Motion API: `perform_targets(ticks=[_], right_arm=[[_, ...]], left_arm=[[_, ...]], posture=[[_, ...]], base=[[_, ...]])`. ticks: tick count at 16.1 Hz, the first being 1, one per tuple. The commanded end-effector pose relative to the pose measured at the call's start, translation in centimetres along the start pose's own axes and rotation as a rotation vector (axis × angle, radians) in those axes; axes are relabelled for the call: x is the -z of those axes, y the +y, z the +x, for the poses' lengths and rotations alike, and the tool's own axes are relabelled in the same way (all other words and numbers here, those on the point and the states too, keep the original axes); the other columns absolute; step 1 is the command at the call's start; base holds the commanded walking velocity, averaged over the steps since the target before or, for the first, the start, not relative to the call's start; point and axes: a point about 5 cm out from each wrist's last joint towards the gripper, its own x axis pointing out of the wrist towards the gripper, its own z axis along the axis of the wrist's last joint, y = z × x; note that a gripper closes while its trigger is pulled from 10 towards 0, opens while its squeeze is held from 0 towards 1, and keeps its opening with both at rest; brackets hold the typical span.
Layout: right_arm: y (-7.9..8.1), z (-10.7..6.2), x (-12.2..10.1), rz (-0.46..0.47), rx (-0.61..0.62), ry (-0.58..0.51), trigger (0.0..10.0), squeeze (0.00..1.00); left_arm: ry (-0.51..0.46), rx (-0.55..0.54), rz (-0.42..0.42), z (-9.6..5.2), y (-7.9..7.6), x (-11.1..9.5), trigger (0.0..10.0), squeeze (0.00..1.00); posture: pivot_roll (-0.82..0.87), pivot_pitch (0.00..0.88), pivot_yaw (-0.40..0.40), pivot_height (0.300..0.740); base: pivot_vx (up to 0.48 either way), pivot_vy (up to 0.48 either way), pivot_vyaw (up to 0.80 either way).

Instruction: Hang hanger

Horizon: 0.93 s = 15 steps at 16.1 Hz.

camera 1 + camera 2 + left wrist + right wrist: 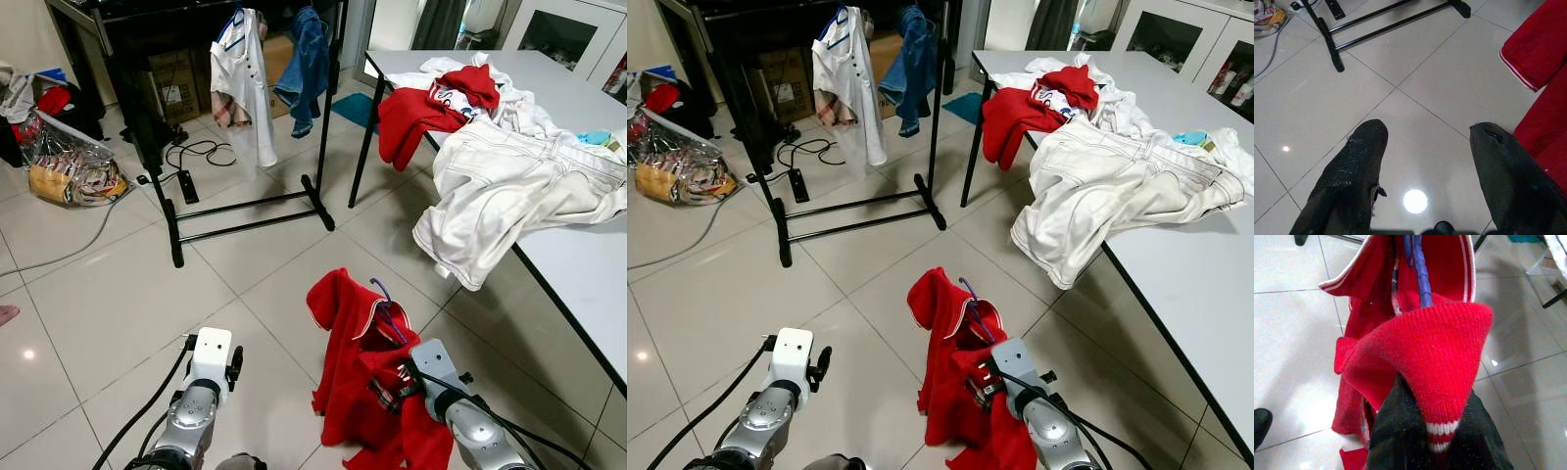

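Grey glossy floor tiles cover most of the scene, with a white flat-topped worktop along the robot's right, piled with a heap of white and red clothes that droops over its edge. Ahead stands a black metal clothes rack on two floor bars, already carrying a white short-sleeved shirt and a blue denim garment; a black cable and power strip lie on the floor under it.

Task thing: a red knit sweater with white-striped trim, draped on a purple wire hanger whose hook sticks up from the collar. It is held low and near the robot, well apart from the rack. The right end effector is closed on sweater fabric; right wrist view shows knit bunched over the fingers, and I cannot tell if the hanger itself is pinched. The left end effector is open, empty, over bare tile beside the sweater.

Risks, as judged:
- Grip may be on cloth only, so the hanger could slip out or tilt while walking.
- Sweater hangs loose and lopsided; it could slide off the hanger.
- Hook faces uncertain direction, could miss the rail.
- Rack feet and cable are trip or snag hazards on approach.
- Hung clothes crowd the rail's right end, leaving room on the left.
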Motion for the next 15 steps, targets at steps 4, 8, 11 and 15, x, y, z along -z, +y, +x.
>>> perform_targets(ticks=[4, 8, 11, 15], right_arm=[[-0.16, 0.29, -0.84, -0.017, 0.000, -0.044, 10.0, 0.00], [-0.14, 0.35, -0.95, -0.026, -0.003, -0.047, 10.0, 0.00], [-0.13, 0.37, -0.99, -0.031, -0.006, -0.048, 10.0, 0.00], [-0.15, 0.33, -0.99, -0.047, -0.010, -0.051, 10.0, 0.00]], left_arm=[[-0.001, 0.010, 0.012, 0.05, -0.20, -0.09, 10.0, 0.00], [-0.006, 0.008, 0.014, 0.09, -0.17, -0.21, 10.0, 0.00], [-0.010, 0.011, 0.015, 0.11, -0.28, -0.29, 10.0, 0.00], [-0.010, 0.012, 0.013, 0.06, -0.39, -0.21, 10.0, 0.00]], posture=[[-0.01, 0.000, -0.044, 0.740], [-0.01, 0.000, -0.044, 0.740], [-0.01, 0.000, -0.046, 0.740], [-0.01, 0.000, -0.050, 0.740]], base=[[0.294, 0.000, 0.00], [0.318, 0.000, 0.00], [0.354, 0.000, 0.00], [0.374, 0.000, 0.00]])
